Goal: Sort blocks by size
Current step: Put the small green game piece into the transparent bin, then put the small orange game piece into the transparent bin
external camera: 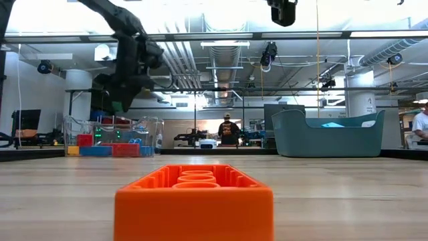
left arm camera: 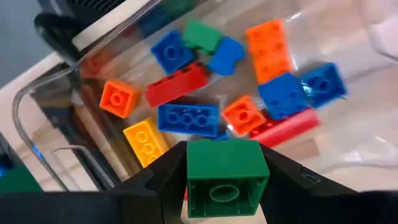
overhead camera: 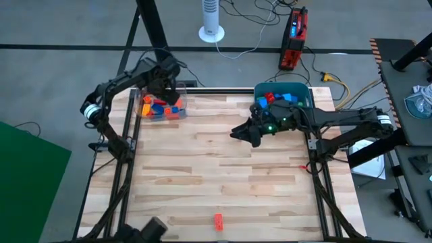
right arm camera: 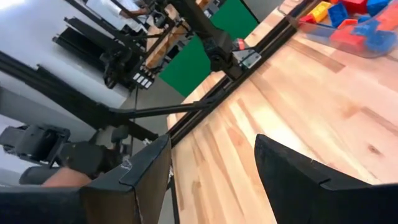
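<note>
Now our left gripper [left arm camera: 227, 186] pinches a green block [left arm camera: 227, 177] above the clear box [overhead camera: 160, 108] at the table's far-left corner — next, let go; the right gripper [right arm camera: 211, 180] waits agape.

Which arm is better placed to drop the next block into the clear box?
Left. The left gripper is shut on a green block directly above the clear box, which already holds blocks. The right gripper is open and empty beside the teal tub.
</note>
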{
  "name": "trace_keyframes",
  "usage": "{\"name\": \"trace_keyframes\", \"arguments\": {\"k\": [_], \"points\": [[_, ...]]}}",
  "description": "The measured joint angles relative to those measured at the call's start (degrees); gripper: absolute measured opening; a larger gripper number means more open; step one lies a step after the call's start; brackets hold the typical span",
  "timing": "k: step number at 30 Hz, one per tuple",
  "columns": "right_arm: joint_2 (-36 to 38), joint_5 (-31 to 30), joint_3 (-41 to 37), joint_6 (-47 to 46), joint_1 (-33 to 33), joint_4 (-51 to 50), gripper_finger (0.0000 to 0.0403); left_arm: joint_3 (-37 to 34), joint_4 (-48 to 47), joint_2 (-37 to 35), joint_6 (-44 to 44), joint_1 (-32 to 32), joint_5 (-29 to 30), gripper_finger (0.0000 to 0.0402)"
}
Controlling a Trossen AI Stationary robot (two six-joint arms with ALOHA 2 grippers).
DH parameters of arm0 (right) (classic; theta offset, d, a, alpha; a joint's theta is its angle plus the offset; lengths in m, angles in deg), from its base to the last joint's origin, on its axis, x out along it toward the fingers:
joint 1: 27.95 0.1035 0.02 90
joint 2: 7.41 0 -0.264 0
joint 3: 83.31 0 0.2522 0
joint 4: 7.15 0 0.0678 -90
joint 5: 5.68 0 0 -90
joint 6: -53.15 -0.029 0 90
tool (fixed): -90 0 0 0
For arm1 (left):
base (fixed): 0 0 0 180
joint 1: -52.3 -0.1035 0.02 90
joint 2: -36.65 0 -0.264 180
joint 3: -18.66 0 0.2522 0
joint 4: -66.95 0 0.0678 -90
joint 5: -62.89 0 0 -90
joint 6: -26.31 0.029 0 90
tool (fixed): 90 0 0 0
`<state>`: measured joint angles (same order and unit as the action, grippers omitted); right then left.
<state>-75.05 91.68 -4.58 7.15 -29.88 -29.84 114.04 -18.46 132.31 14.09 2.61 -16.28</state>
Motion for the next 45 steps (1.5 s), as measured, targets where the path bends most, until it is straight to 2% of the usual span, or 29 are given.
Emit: {"name": "trace_keyframes", "arguments": {"k": [7, 20, 32, 34, 38, 45], "points": [[-0.02, -0.02, -0.01, -0.52, -1.96, -1.36, 0.0219, 0.12, 0.58, 0.0, -0.32, -3.08, 0.12, 0.0157], [-0.02, 0.0, -0.06, -2.44, -2.08, -9.29, 0.0219, 10.3, -3.29, -0.02, -2.92, -0.01, -0.97, 0.0162], [-0.02, 0.0, -0.27, -2.0, -1.54, -9.4, 0.0219, 10.58, -3.61, -0.07, -4.19, 1.03, -2.04, 0.0254], [-0.04, -0.01, -0.49, -2.12, -0.98, -9.7, 0.0219, 10.57, -3.48, -0.53, -5.24, 2.74, -4.17, 0.026], [-0.04, -0.05, -1.52, -3.98, 0.54, -9.77, 0.0219, 10.54, -2.5, -2.45, -8.41, 9.71, -3.8, 0.0262], [-0.5, -4.82, -3.43, -8.5, 5.24, -9.8, 0.0219, 10.54, 2.57, -6.36, -17.24, 28.63, 1.74, 0.0262]]}}
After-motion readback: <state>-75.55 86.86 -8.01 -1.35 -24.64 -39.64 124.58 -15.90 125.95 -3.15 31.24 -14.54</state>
